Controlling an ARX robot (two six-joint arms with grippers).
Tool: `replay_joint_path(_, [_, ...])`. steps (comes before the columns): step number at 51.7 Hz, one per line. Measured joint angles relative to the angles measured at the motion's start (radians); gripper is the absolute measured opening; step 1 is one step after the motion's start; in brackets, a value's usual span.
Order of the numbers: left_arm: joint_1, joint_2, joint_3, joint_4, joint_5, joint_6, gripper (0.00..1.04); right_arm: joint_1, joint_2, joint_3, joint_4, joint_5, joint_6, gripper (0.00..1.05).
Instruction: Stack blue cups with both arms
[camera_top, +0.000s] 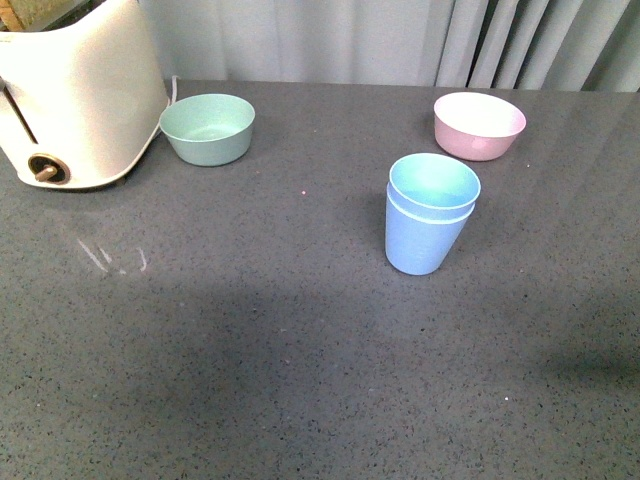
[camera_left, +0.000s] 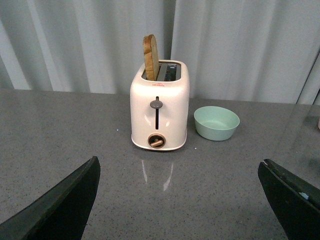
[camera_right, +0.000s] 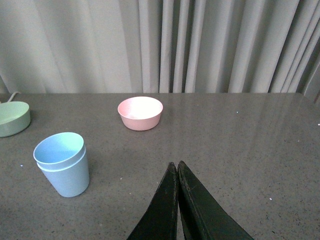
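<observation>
The two blue cups (camera_top: 430, 213) stand nested one inside the other, upright, on the grey table right of centre. They also show in the right wrist view (camera_right: 62, 164). No arm shows in the front view. My right gripper (camera_right: 177, 165) is shut and empty, above the table, apart from the stack. My left gripper (camera_left: 179, 167) is open wide and empty, facing the toaster. The cups do not show in the left wrist view.
A cream toaster (camera_top: 75, 95) with a slice of bread stands at the far left, also in the left wrist view (camera_left: 159, 107). A mint-green bowl (camera_top: 208, 127) sits beside it. A pink bowl (camera_top: 479, 124) sits behind the cups. Grey curtains hang behind the table.
</observation>
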Motion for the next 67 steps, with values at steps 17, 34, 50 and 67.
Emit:
replay_joint_path(17, [0.0,0.0,0.0,0.0,0.0,0.0,0.96,0.0,-0.182,0.0,-0.187,0.0,0.0,0.02])
replay_joint_path(34, [0.0,0.0,0.0,0.0,0.0,0.0,0.96,0.0,-0.183,0.0,-0.187,0.0,0.0,0.57])
replay_joint_path(50, [0.0,0.0,0.0,0.0,0.0,0.0,0.96,0.0,-0.183,0.001,-0.187,0.0,0.0,0.95])
replay_joint_path(67, [0.0,0.0,0.0,0.0,0.0,0.0,0.96,0.0,-0.183,0.001,-0.187,0.0,0.0,0.96])
